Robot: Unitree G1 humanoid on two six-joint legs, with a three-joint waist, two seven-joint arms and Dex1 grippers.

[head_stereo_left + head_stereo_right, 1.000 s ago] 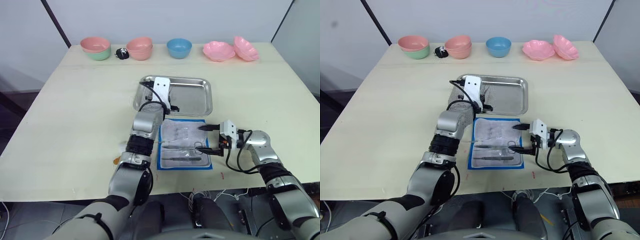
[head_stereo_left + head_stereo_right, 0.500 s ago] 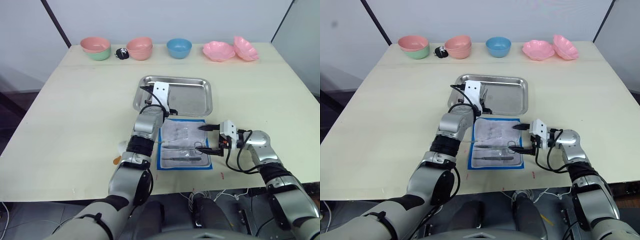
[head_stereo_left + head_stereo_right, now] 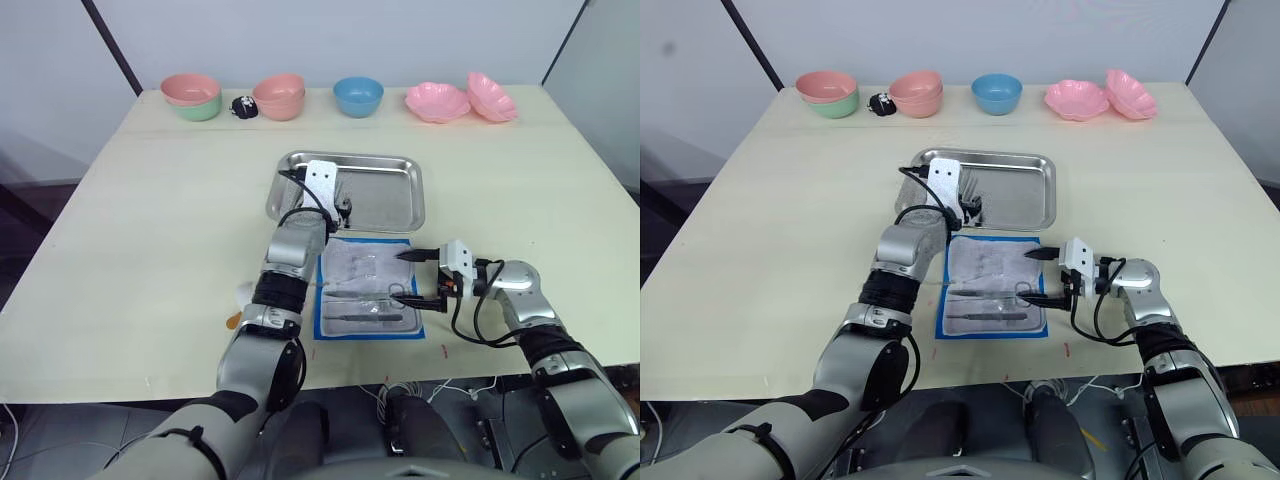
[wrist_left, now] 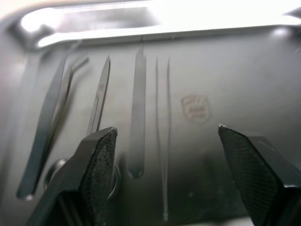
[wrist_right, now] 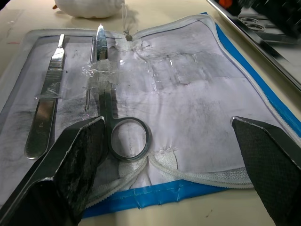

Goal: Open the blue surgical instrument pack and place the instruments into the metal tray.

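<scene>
— What step is being done?

— The instruments are being moved one by one. The left gripper (image 3: 341, 207) is held wide open and empty over the metal tray (image 3: 405, 196), where several slim tools (image 4: 136, 117) are already laid. The blue surgical instrument pack (image 3: 366, 288) is spread open just in front of the tray.

— And next?

— The ring-handled scissors (image 5: 110, 113) and a flat tool (image 5: 46, 101) must be picked — likely by the left gripper, wide open, empty, over the tray.

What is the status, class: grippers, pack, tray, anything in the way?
Left gripper open over the tray, instruments already in it. Right gripper open at the open pack, scissors and other tools inside. Nothing in the way.
</scene>
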